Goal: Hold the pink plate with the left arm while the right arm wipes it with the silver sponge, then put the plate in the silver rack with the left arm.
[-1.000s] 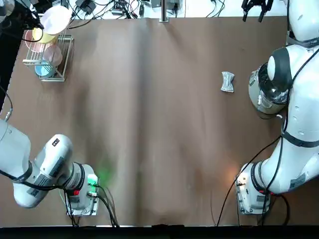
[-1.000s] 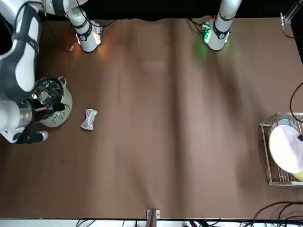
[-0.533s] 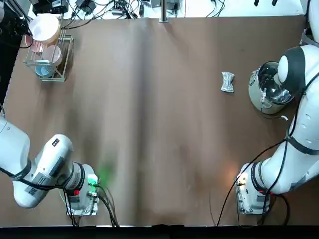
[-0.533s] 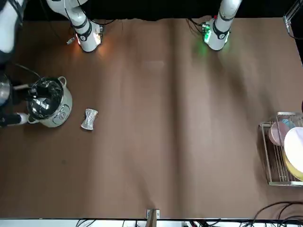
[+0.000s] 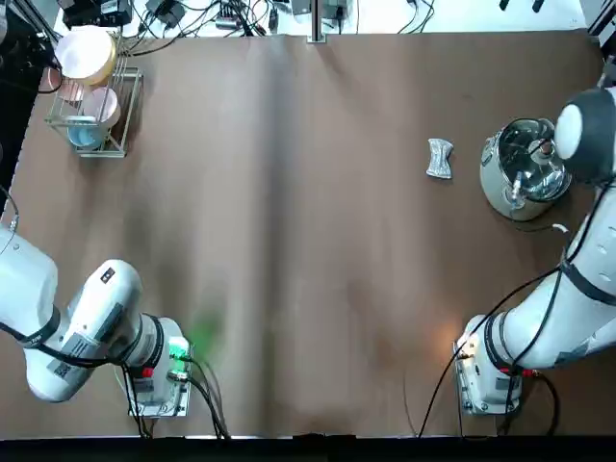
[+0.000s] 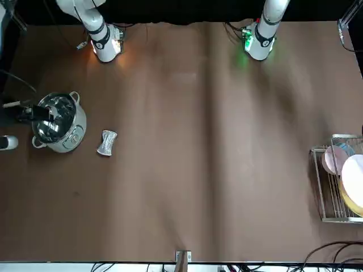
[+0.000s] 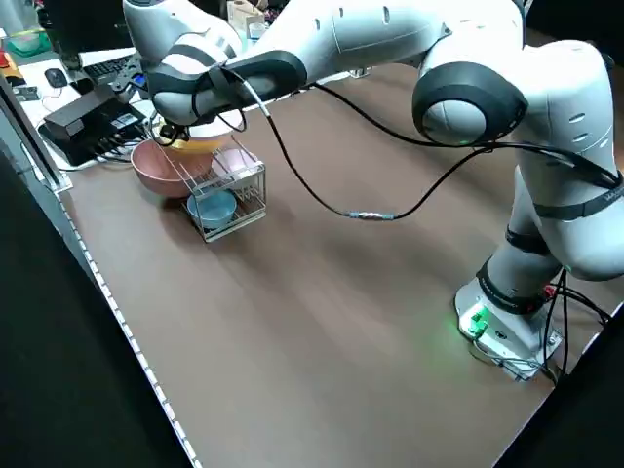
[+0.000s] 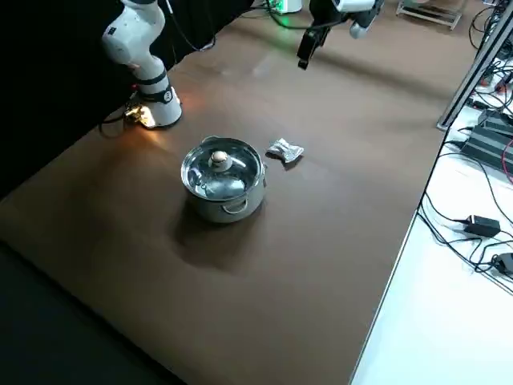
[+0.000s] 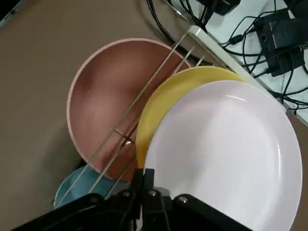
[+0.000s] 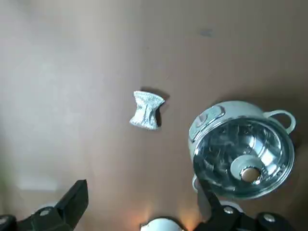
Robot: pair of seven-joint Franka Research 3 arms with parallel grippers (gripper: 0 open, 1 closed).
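L pincer (image 9: pixel 147 185) was clamped on the rim of the pink plate (image 9: pixel 221 154), held over the rack (image 5: pixel 91 111) at the counter's (image 5: pixel 308 241) far left corner. In front of it in the wrist view: a yellow plate (image 9: pixel 163 103), a pink bowl (image 9: pixel 106 91) and a blue dish (image 9: pixel 72 185). R pincer (image 10: pixel 144 204) hung high w/ fingers wide apart, above the sponge (image 5: pixel 440 158), which lay on the counter just beside the steel pot (image 5: pixel 523 176).
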